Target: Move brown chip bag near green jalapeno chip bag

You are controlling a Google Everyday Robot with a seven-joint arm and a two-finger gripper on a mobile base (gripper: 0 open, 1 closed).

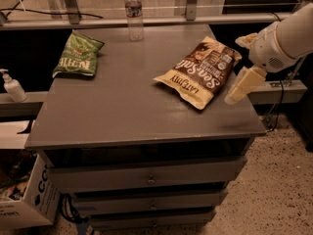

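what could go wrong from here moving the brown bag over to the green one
1. The brown chip bag lies flat near the right side of the table. The open gripper, just to its right, might shove it instead of gripping it.
2. The water bottle stands at the back, between it and the green jalapeno chip bag. A swinging bag might tip it.

- My one camera looks steeply down from above the near side of the grey metal drawer cabinet (pixel 127 116), facing the far side.
- It sits close enough that the cabinet fills the view; the cream two-finger gripper (pixel 235 70), jaws apart, hangs at the right edge.
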